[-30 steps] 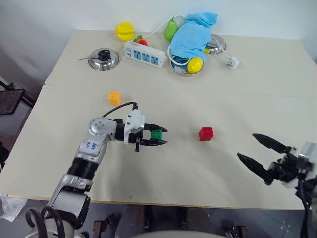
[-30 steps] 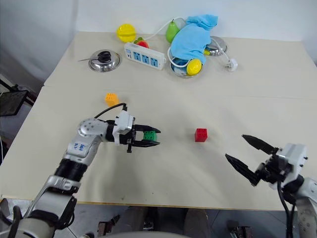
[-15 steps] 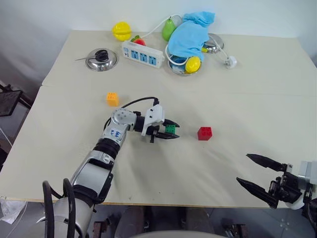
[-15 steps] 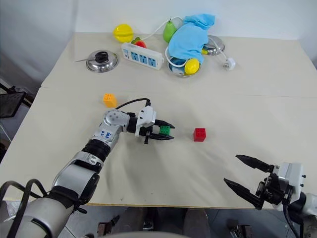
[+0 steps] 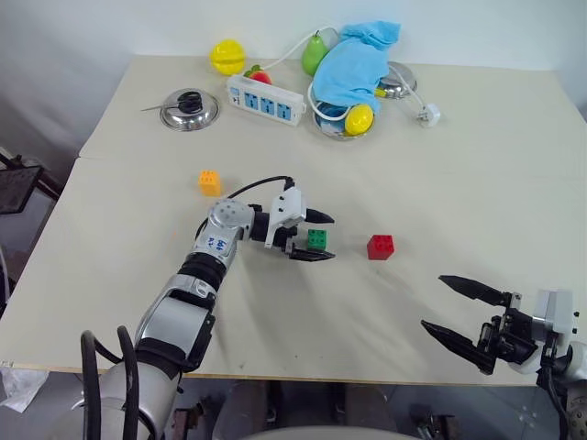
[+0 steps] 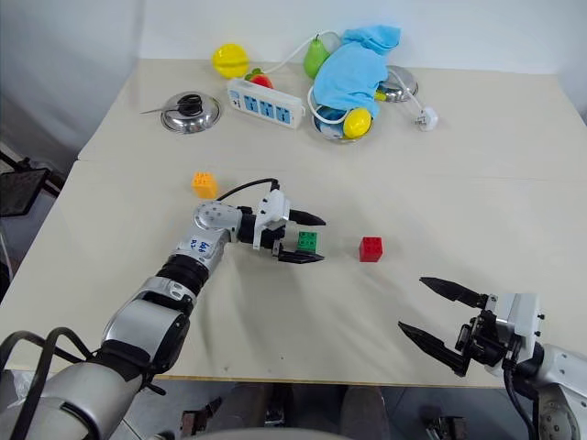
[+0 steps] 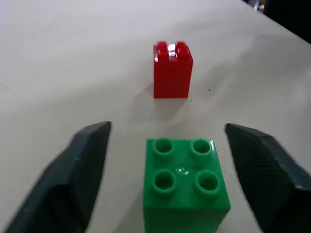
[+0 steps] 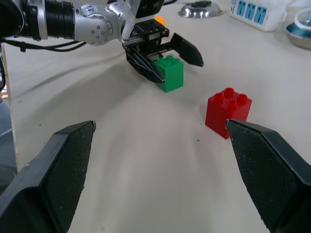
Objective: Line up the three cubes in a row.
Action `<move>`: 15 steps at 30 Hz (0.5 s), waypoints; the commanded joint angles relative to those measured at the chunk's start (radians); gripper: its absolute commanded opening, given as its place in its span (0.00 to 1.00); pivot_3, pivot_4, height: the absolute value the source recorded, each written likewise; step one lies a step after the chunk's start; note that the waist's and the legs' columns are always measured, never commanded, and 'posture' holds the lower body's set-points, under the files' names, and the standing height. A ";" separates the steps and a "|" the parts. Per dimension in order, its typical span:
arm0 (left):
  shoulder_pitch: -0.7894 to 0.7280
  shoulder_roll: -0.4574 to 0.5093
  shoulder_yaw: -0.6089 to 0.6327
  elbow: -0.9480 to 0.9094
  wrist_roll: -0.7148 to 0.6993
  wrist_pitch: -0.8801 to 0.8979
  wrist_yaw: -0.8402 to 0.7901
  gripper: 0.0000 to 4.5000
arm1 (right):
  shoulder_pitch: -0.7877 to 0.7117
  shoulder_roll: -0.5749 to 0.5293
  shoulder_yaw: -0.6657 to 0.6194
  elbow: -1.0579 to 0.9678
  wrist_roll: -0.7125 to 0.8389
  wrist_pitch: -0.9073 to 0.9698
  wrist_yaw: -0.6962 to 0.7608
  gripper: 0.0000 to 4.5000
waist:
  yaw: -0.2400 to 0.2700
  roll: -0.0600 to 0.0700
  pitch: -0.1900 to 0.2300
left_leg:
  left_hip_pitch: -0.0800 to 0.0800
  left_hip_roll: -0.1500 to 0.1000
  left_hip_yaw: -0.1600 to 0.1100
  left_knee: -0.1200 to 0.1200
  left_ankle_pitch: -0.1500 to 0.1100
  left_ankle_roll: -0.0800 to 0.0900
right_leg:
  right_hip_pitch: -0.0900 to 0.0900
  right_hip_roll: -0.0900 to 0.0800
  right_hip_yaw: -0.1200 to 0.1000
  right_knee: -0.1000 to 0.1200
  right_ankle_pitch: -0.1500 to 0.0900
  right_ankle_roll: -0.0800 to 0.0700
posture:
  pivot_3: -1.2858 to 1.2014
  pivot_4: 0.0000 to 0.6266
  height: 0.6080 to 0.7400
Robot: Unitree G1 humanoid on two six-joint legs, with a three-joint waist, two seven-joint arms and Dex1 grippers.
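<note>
The green cube (image 5: 316, 239) stands on the table (image 5: 440, 192) between the fingers of my left gripper (image 5: 327, 238), which is open; the left wrist view shows a gap between each finger (image 7: 73, 179) and the green cube (image 7: 185, 187). The red cube (image 5: 381, 247) sits a short way to its right, apart from it. The orange cube (image 5: 210, 182) lies further back to the left, beside my left forearm. My right gripper (image 5: 434, 302) hovers open near the table's front right edge, pointing toward the red cube (image 8: 228, 111), with nothing between its fingers.
At the back of the table lie a white power strip (image 5: 268, 99), a metal pot lid (image 5: 190, 109), a blue cloth (image 5: 358, 60) over a bowl, yellow toy fruits (image 5: 229, 57), a green pear (image 5: 316, 53) and a white plug (image 5: 429, 115).
My left gripper carried the green cube to the right, toward the red cube, then opened and let it go on the table. My right gripper drifted a little to the left.
</note>
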 commanded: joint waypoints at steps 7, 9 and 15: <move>0.335 0.265 0.269 -0.575 -0.195 0.161 0.108 0.99 | -0.161 0.025 0.085 -0.040 0.039 0.040 -0.065 1.00 | -0.022 0.000 0.000 | 0.001 0.001 -0.001 0.000 0.000 0.000 | 0.000 0.000 0.000 0.001 0.000 0.000 | 0.52 0.24 1.00; 0.441 0.283 0.376 -0.658 -0.208 0.203 0.254 0.99 | -0.199 0.039 0.117 -0.039 0.036 0.047 -0.073 1.00 | -0.021 0.000 0.000 | 0.001 0.000 -0.002 0.000 0.000 0.000 | 0.000 0.000 0.000 0.001 0.000 0.000 | 0.52 0.24 1.00; 0.802 0.255 0.640 -0.831 -0.224 0.262 0.559 0.99 | -0.305 0.064 0.175 0.027 -0.013 0.004 -0.061 1.00 | -0.023 0.000 0.000 | 0.001 0.000 -0.002 0.000 0.000 0.000 | 0.001 -0.002 0.001 0.001 0.000 0.000 | 0.52 0.24 1.00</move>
